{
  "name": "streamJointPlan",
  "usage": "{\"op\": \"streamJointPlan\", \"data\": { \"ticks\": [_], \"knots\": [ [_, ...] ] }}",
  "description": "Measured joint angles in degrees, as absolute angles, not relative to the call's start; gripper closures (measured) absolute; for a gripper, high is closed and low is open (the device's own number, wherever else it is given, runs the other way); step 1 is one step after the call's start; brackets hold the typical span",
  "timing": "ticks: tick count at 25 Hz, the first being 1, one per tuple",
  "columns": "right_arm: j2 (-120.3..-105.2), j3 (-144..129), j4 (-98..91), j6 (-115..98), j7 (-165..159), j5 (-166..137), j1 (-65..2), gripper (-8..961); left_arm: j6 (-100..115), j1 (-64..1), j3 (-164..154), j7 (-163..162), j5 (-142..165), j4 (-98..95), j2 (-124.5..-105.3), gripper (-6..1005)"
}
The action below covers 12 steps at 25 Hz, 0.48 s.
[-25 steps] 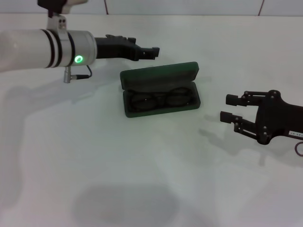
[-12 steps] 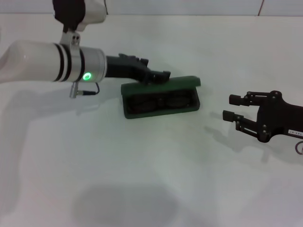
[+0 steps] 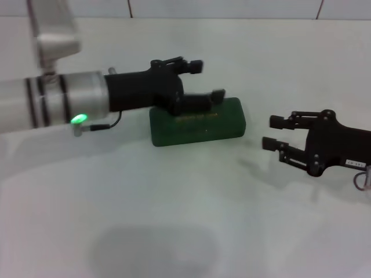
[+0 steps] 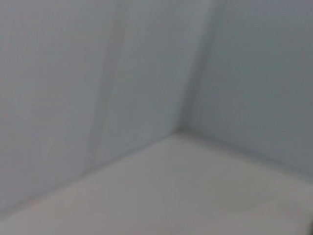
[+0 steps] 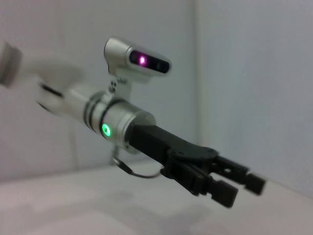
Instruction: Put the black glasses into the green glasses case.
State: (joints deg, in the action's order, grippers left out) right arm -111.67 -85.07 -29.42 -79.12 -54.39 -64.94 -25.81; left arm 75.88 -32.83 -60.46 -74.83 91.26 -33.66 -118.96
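Green glasses case (image 3: 200, 123) is lying on the white table (image 3: 174, 220) with its lid down, or very nearly so. The black glasses are not showing in any view; judging by the closed lid, they are probably sitting inside the case, though this cannot be confirmed.

Left gripper (image 3: 208, 81) is hovering over the case's far edge, fingers spread apart, lower finger (image 3: 215, 94) well above the lid, holding nothing. The right wrist view is also showing this gripper (image 5: 239, 188) with its fingers apart.

Right gripper (image 3: 272, 132) is idling to the right of the case, well apart from it, fingers spread and empty.

Judgement: the placing appears done and the lid just closed, but the left gripper is still moving.
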Motion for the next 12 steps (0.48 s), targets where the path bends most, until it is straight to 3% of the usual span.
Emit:
{"op": "streamJointPlan", "data": {
  "ticks": [5,9,12],
  "knots": [
    [-113.16,-85.0,-32.7,-84.1,-53.7,-65.5,-25.9,475,102.1,-27.2,-60.2,-62.4,89.2,-36.6,-116.17,112],
    [-114.84,-85.0,-35.2,-85.3,-53.4,-68.3,-26.1,452,109.1,-23.3,-60.0,-59.3,89.1,-39.3,-115.41,112],
    [-115.56,-85.2,-35.1,-85.3,-51.9,-68.6,-26.8,310,108.8,-22.4,-59.0,-58.5,89.8,-39.2,-115.36,112]
  ]
}}
